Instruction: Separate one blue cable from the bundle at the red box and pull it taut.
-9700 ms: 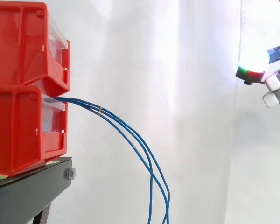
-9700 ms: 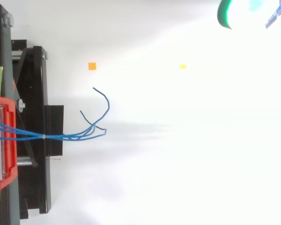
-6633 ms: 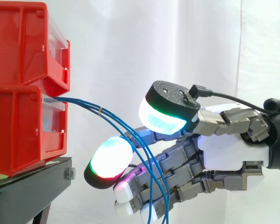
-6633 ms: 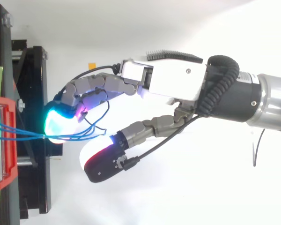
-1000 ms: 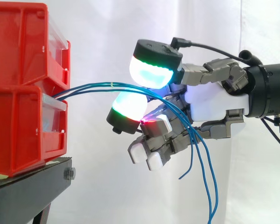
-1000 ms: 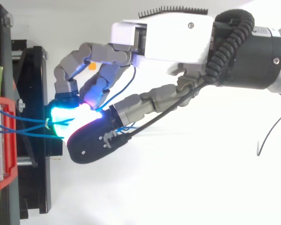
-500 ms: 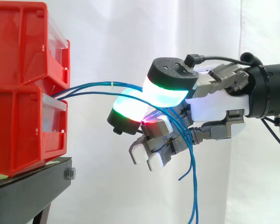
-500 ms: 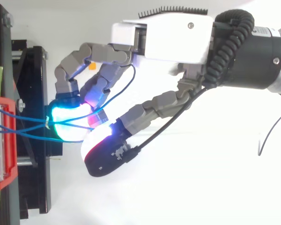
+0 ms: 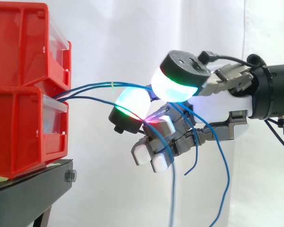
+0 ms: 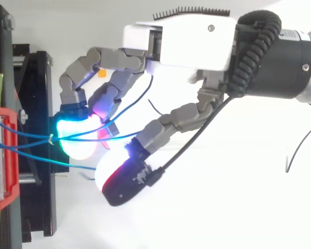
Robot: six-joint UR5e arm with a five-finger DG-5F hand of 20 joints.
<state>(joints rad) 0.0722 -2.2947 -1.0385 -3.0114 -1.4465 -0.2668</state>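
Right now my hand (image 9: 213,106) is curled, its fingers (image 9: 154,158) hooked through the blue cables (image 9: 92,86), with my thumb pad (image 9: 175,85) standing apart from them at 12 o'clock. Loose cable ends hang from my fingers toward 6 o'clock. Toward 9 o'clock, two strands run together through a pale tie (image 9: 112,84), and a lone strand (image 10: 75,166) runs separately beside that pair. All reach the lower red bin (image 9: 19,127), which sits on the black stand (image 9: 28,196).
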